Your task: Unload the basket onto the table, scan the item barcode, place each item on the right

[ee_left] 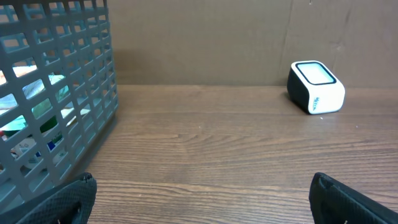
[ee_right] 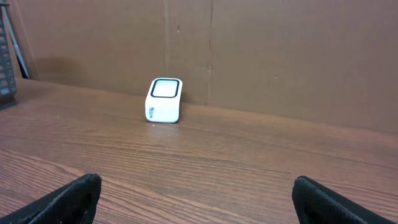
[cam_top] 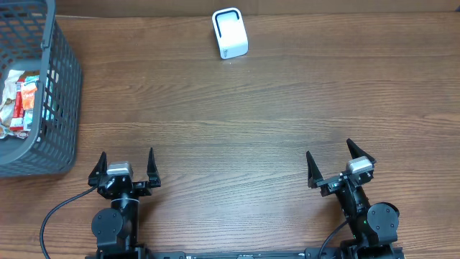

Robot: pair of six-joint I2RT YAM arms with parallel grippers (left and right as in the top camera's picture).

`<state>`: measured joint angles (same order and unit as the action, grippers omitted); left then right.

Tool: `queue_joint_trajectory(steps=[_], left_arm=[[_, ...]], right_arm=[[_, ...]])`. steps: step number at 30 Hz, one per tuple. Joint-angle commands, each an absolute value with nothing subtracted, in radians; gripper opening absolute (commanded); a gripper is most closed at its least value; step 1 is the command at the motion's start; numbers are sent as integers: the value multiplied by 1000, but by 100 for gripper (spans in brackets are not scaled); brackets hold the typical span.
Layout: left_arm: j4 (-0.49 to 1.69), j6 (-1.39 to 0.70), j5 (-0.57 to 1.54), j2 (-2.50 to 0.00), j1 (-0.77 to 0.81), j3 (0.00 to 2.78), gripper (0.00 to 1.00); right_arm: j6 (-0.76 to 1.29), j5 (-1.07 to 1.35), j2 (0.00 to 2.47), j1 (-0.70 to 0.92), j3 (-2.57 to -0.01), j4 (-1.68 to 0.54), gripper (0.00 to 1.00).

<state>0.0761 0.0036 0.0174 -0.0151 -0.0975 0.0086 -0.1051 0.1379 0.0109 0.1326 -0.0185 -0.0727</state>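
A small white scanner box point(cam_top: 230, 33) with a dark-rimmed window stands at the far edge of the table; it also shows as the white scanner point(ee_left: 316, 87) in the left wrist view and the scanner point(ee_right: 164, 100) in the right wrist view. Packaged items point(cam_top: 20, 101) lie inside a grey mesh basket point(cam_top: 61, 86) at the far left. My left gripper point(cam_top: 126, 164) is open near the front left, with nothing between its fingers point(ee_left: 68, 202). Open and empty too, my right gripper point(cam_top: 334, 160) sits near the front right, its fingertips point(ee_right: 323, 199) wide apart.
The basket wall point(ee_left: 56, 93) fills the left of the left wrist view, close to the left arm. A brown cardboard backdrop point(ee_right: 280, 56) rises behind the wooden table point(cam_top: 237, 122). A black cable point(cam_top: 54, 216) curls by the left arm's base.
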Motion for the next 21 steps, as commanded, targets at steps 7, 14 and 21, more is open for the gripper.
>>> queue_joint_trajectory(steps=[7, 14, 21], left_arm=[[72, 20, 29, -6, -92, 7, 100], [212, -65, 154, -6, -91, 86, 100], [473, -113, 163, -6, -91, 299, 100]], right_arm=[[-109, 128, 3, 131, -8, -70, 100], [-109, 128, 3, 131, -8, -70, 100], [-109, 128, 3, 131, -8, -70, 100]])
